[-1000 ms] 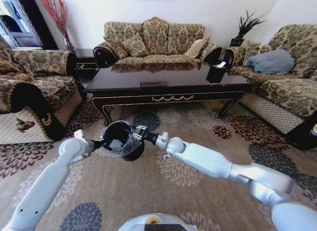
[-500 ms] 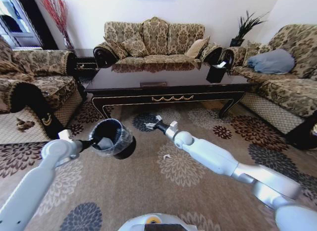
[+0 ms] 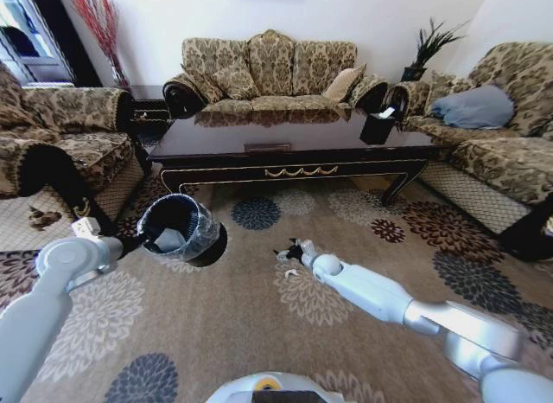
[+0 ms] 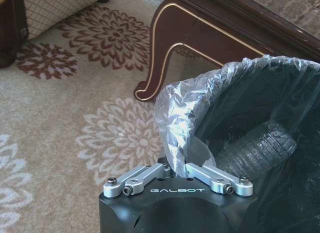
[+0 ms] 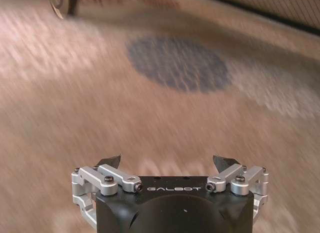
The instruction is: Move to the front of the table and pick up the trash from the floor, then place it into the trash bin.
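Note:
My left gripper is shut on the rim of the trash bin, a small black bucket with a clear liner, held tilted above the carpet at the left. In the left wrist view the left gripper pinches the trash bin's liner and rim, and a crumpled ribbed piece of trash lies inside. My right gripper hangs low over the carpet in front of the table, open, beside a small white scrap. Nothing sits between the open right gripper.
Patterned sofas stand left, behind and right of the table. A small black tissue box sits on the table's right end. A curved table leg is close to the bin. Flowered carpet spreads in front.
The left arm has carried the bin leftward, away from the right gripper. The right gripper has left the bin's mouth, swung right and dropped close to the carpet.

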You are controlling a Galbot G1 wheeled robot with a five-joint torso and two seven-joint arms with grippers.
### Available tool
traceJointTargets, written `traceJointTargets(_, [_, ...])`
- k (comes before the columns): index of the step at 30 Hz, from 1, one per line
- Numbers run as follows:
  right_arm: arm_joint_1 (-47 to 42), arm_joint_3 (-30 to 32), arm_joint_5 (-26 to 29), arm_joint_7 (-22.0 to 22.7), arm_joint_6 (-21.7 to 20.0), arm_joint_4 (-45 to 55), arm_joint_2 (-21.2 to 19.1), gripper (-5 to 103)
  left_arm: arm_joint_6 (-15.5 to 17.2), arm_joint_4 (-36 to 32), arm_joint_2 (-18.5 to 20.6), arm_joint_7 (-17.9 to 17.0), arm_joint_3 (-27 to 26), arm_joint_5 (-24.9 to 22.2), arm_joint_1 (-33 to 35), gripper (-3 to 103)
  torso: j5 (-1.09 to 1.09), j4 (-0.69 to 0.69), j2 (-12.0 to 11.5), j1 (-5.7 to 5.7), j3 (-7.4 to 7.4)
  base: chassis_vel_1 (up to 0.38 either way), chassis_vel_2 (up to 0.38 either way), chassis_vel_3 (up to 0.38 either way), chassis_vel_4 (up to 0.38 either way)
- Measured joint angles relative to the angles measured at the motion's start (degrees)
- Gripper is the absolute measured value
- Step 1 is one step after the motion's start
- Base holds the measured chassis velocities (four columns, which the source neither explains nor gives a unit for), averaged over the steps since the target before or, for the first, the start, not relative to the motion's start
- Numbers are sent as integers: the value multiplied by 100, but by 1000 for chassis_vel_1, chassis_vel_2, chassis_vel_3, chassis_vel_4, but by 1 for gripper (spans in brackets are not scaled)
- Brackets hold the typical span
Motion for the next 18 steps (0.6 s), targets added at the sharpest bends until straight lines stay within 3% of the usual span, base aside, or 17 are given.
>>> traceJointTargets(5, [-50, -278, -361, -32, 88, -810, 98, 100, 0, 4, -14, 132, 5, 27, -40, 0, -1, -3, 0, 0, 0, 0, 0, 0, 0])
traceJointTargets(9, [-138, -279, -554, -192, 330, -1568, 471, 100, -1, 65, -75, 261, 6, 134, -16, 0, 0, -2, 0, 0, 0, 0, 0, 0, 0])
traceJointTargets(18, [-96, -324, -691, -398, 500, -1927, 885, 100, -1, 148, -134, 355, 79, 284, -35, 0, -1, 0, 0, 0, 0, 0, 0, 0, 0])
